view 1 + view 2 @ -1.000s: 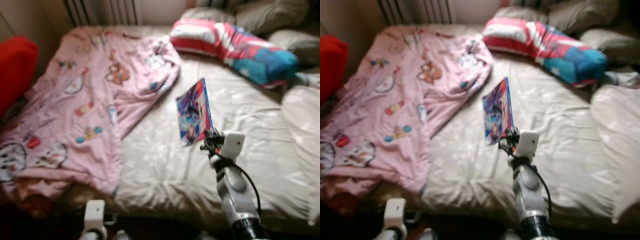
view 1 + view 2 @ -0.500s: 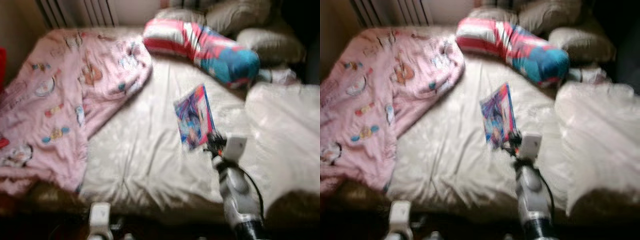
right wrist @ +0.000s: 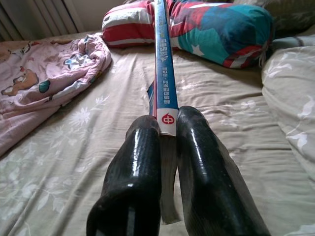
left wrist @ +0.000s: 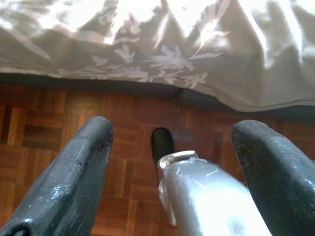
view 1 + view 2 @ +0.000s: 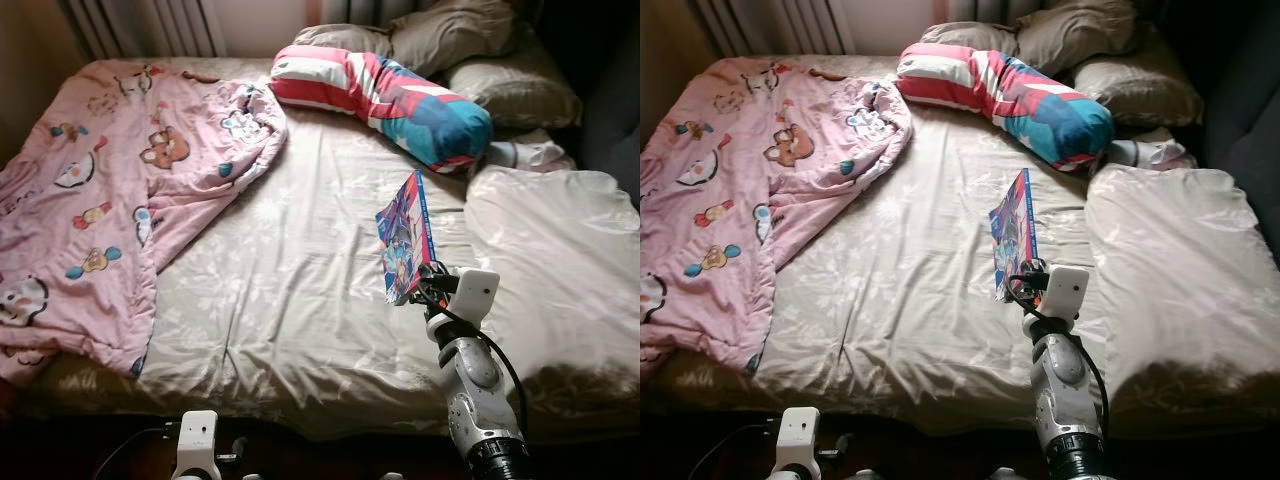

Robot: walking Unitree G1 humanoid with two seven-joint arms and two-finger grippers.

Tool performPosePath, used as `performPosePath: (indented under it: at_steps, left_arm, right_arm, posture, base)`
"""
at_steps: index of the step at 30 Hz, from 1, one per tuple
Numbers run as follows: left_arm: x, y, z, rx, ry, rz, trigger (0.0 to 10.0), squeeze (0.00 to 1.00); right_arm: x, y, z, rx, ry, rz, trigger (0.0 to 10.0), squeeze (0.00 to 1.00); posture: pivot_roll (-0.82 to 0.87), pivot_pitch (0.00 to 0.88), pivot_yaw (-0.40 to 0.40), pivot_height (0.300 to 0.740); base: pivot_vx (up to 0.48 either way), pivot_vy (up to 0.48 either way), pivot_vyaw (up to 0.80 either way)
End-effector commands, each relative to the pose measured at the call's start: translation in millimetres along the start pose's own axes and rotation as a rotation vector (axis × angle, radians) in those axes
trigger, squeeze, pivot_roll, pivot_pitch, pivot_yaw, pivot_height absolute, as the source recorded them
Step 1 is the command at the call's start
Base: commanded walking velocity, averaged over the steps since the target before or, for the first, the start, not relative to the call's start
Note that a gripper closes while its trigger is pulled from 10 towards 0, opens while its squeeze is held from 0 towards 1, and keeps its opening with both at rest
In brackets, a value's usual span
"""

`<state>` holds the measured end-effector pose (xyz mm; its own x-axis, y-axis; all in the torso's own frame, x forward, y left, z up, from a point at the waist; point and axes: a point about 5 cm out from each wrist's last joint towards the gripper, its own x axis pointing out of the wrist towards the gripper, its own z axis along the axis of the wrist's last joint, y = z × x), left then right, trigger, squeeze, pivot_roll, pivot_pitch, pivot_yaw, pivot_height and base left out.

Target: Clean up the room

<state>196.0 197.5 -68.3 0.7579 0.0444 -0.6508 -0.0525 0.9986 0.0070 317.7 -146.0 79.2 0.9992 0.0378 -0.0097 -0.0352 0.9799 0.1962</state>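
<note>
Over the bed: we hold a thin colourful comic book (image 5: 404, 238) above the beige floral bedsheet (image 5: 300, 290), between the pink cartoon-print blanket (image 5: 110, 190) and the rumpled beige duvet (image 5: 560, 260).
Right gripper (image 3: 168, 129): our two black fingers (image 3: 135, 162) pinch the book's spine end, pressed flat against both covers.
Why that grip: clamping at the spine keeps the pages from fanning open, so the book stands on edge, slightly tilted, clear of the sheet.
Book's place: raised off the bed, near the striped red, white and teal bolster pillow (image 5: 385, 95) but apart from it.
Left gripper (image 4: 170, 147): it hangs low by the bed's edge over the wooden parquet floor (image 4: 44, 123), fingers (image 4: 74, 172) spread wide with nothing between them; we judge it idle.
Other bedding: grey-brown pillows (image 5: 470, 45) lie at the head of the bed, beside a grey curtain (image 5: 140, 25).
Step in hand: we judge the book is lifted and ready to be carried off to wherever it belongs.
Risk: a thin, glossy cover pinched at one end may swing or slip while we walk.
</note>
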Motion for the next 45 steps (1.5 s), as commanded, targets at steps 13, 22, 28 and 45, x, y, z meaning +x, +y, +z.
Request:
performPosePath:
  at_steps: [13,22,28,45]
  left_arm:
    - [-5.2,2.6,-16.8,0.009,0.08,0.004,10.0,0.0]
    - [-6.3,4.6,-18.8,0.007,0.086,0.013,10.0,0.0]
    - [-6.7,5.4,-19.3,0.004,0.085,0.017,10.0,0.0]
    - [-6.1,4.1,-17.6,-0.015,0.073,0.012,10.0,0.0]
  right_arm:
    - [1.2,1.2,4.9,0.001,-0.029,0.008,10.0,0.0]
    - [1.5,1.9,4.6,0.001,-0.025,0.014,10.0,0.0]
    - [1.3,2.6,2.7,0.002,-0.014,0.022,10.0,0.0]
    - [0.5,8.5,-0.7,0.003,0.006,0.074,10.0,0.0]
  posture:
    - [0.0,0.215,0.01,0.74]
    - [0.0,0.218,0.01,0.74]
    - [0.0,0.219,0.009,0.74]
    - [-0.01,0.217,0.007,0.74]
  base:
    - [0.0,-0.237,-0.22]
    - [0.0,-0.269,0.0]
    - [0.0,0.0,0.0]
    - [0.0,0.0,0.0]
